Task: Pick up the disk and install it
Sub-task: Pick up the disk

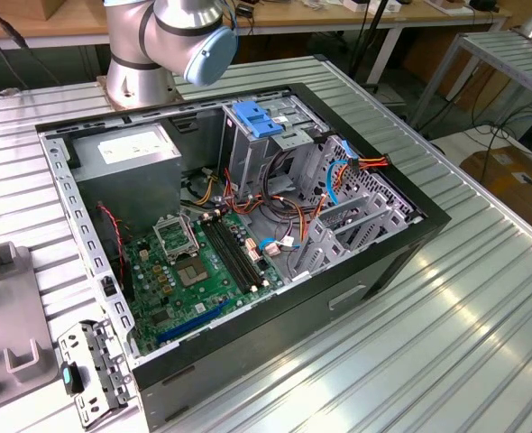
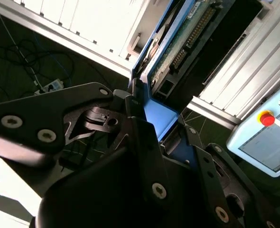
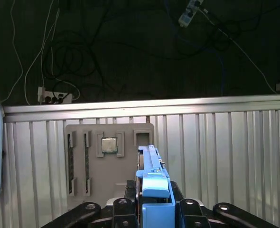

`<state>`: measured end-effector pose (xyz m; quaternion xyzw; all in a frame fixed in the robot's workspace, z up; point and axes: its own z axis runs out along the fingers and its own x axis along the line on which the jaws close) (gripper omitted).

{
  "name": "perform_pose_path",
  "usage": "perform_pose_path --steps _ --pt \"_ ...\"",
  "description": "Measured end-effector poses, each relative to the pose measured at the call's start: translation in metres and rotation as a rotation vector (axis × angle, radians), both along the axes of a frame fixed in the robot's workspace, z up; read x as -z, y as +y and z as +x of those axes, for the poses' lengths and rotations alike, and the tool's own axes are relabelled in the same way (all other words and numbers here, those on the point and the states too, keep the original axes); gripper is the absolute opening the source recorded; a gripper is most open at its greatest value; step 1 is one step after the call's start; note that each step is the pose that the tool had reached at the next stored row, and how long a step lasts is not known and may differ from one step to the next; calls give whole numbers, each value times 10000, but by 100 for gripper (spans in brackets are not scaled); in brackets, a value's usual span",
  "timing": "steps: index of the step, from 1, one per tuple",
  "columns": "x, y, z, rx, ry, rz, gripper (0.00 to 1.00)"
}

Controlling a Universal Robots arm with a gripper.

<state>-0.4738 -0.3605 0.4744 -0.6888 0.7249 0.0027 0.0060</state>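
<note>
My gripper (image 3: 153,202) had its two jaws clamped on the single disk (image 3: 151,164), one on either side, so the disk stood edge-on over the ribbed table (image 3: 225,142). Beyond it lay one grey tray (image 3: 112,175) carrying one processor chip (image 3: 108,145). In the second wrist view the disk's green circuit board (image 2: 178,45) faced out, with one red button (image 2: 265,118) nearby. In the exterior view, one open computer case (image 1: 248,352) held one motherboard (image 1: 194,280).

Disk (image 3: 155,190) rail: blue plastic (smooth)
</note>
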Motion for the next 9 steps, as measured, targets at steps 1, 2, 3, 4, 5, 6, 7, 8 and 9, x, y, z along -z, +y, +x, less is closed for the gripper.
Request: perform_pose_path --steps 1,2,3,4,5,6,7,8,9 --pt "-30 0 0 0 0 0 37" --pt "-62 0 0 0 0 0 37" --pt "-83 0 0 0 2 0 37" --pt "-102 0 0 0 3 -1 37" --pt "-121 0 1 0 3 -1 37" --pt "-142 0 1 0 2 0 37" --pt "-174 0 0 0 2 0 37" --pt "-226 0 0 0 3 0 37" --pt "-240 0 0 0 3 0 37"
